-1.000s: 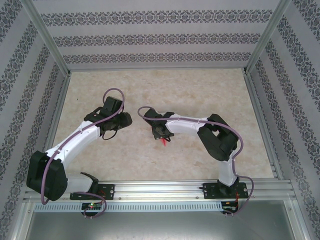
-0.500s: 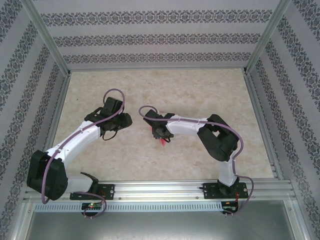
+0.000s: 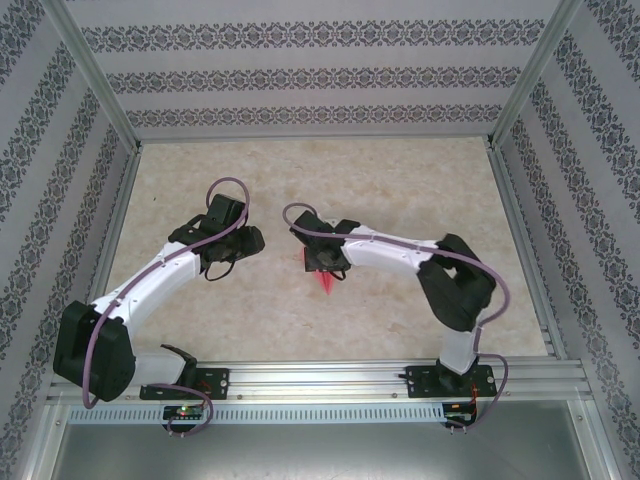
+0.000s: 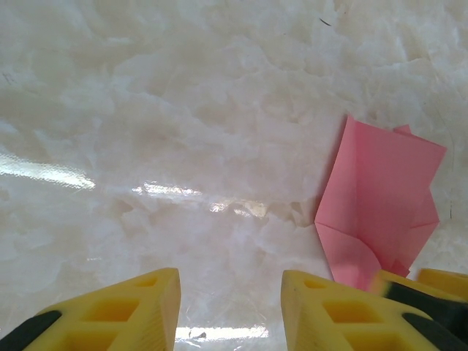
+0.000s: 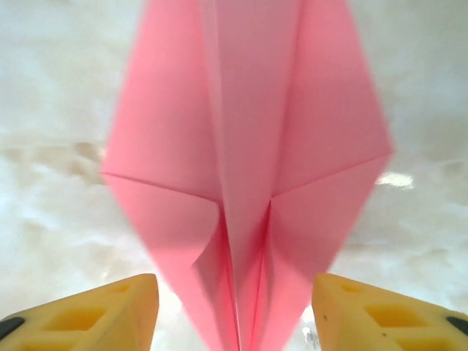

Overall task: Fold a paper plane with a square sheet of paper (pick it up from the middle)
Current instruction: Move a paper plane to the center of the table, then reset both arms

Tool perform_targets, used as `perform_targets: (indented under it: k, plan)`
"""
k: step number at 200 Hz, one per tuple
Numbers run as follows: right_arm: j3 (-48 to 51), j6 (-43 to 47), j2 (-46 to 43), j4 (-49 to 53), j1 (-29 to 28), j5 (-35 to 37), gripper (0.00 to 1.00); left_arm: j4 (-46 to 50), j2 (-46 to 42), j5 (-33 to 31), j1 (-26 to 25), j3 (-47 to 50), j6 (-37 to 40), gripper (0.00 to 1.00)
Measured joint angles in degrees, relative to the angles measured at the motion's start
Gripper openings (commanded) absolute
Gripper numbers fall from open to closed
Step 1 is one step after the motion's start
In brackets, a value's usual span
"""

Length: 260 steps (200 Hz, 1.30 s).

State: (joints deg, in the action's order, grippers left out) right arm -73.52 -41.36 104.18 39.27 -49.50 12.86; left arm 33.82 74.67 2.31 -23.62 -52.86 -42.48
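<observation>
While the R gripper [image 5: 234, 281] hangs w/ its yellow fingers [image 5: 110, 311] spread wide, the pink paper plane [image 5: 248, 168] lies on the marble-look table [image 3: 400, 190] right betw. them, a gap each side, so it isn't gripped. Its folded wings fan out beyond the R gripper's tips. L gripper [image 4: 230, 278], near the R gripper on its left, is partly open w/ bare tabletop betw. its fingers.

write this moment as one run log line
paper plane: folded, flat on table | right gripper: open, straddling it, no grip | left gripper: open, empty, beside it
</observation>
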Motion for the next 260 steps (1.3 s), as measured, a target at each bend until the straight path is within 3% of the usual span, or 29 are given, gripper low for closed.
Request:
perform_targets:
  k: [50, 77, 93, 115, 122, 139, 167, 194, 260]
  plan:
    - [0.6, 2.3, -16.6, 0.1, 0.0, 6.8, 0.70, 0.0, -2.2, -1.9, 0.0, 0.5, 0.7, 0.46]
    - [5.6, 2.6, -27.2, 0.0, 0.0, 17.4, 0.73, 0.0, -4.0, -4.0, 0.0, 0.6, 1.7, 0.56]
    - [10.3, 3.4, -33.6, -0.9, 0.6, 24.5, 0.83, 0.0, -5.3, -6.1, 0.0, 0.6, 2.9, 0.59]
    - [19.1, 7.5, -41.8, -4.6, 4.6, 31.7, 0.97, 0.0, -6.9, -9.2, 0.0, 0.9, 4.5, 0.73]
    - [21.5, 9.0, -43.6, -5.4, 7.1, 33.0, 0.98, 0.0, -7.5, -10.5, 0.0, 1.2, 4.9, 0.85]
    - [26.7, 13.1, -45.9, -8.4, 14.7, 34.9, 0.98, 0.1, -9.1, -14.5, 0.0, 2.2, 5.9, 1.00]
    - [34.8, 21.5, -45.5, -17.0, 26.2, 34.2, 0.98, 0.0, -12.0, -22.2, 0.2, 4.5, 6.6, 1.00]
    - [42.6, 28.8, -40.8, -30.3, 34.6, 28.9, 0.98, -1.8, -13.9, -29.8, 0.4, 7.4, 8.3, 1.00]
    - [50.1, 41.6, -27.3, -66.6, 41.3, 12.7, 0.98, -16.0, -11.9, -38.4, 5.3, 14.0, 18.9, 1.00]
